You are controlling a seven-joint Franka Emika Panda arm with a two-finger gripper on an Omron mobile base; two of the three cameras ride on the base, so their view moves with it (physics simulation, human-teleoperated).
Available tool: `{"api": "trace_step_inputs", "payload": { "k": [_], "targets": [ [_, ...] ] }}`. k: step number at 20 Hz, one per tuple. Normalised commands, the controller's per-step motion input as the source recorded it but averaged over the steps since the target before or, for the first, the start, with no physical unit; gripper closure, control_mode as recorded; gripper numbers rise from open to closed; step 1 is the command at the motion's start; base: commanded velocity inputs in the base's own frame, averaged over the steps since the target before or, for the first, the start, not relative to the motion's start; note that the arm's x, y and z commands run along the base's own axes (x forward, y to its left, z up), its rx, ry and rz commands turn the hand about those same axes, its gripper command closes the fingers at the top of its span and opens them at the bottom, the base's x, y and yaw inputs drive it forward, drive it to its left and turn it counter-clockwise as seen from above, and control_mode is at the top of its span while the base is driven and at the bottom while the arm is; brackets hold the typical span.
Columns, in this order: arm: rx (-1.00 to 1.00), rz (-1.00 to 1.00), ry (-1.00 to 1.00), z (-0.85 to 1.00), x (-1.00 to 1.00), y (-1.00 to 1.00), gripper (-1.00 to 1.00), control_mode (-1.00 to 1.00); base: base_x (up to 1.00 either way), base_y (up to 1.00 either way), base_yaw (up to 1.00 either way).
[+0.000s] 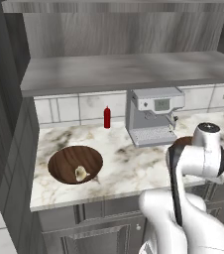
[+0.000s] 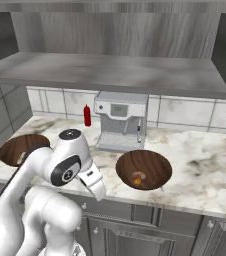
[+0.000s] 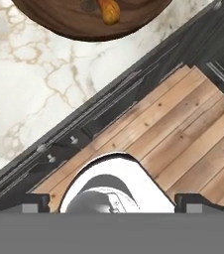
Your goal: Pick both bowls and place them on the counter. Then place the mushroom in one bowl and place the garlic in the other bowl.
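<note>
We are holding our gripper (image 3: 112,204) with its jaws spread wide and nothing between them, out over the counter's front edge, above the plank floor (image 3: 193,134). Both dark wooden bowls are sitting on the veined marble counter (image 2: 205,170): the left bowl (image 1: 75,164) is cradling the pale, lumpy garlic (image 1: 81,173), and the right bowl (image 2: 144,169) is holding the orange-capped mushroom (image 2: 138,177), which the hand view is catching at its top edge. By our reckoning the task looks finished. The remaining risk, as we are judging it, is the arm's elbow or wrist clipping the right bowl's rim while swinging away; smooth round wood on polished marble would slide readily. The coffee machine (image 2: 120,126) and red bottle (image 2: 87,115) are standing at the back, the machine close to the right bowl.
</note>
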Motion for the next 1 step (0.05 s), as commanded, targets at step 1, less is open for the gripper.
{"api": "trace_step_inputs", "payload": {
  "k": [1],
  "targets": [
    [0.0,0.0,0.0,0.0,0.0,0.0,-1.0,-1.0,0.0,0.0,0.0]
  ]
}}
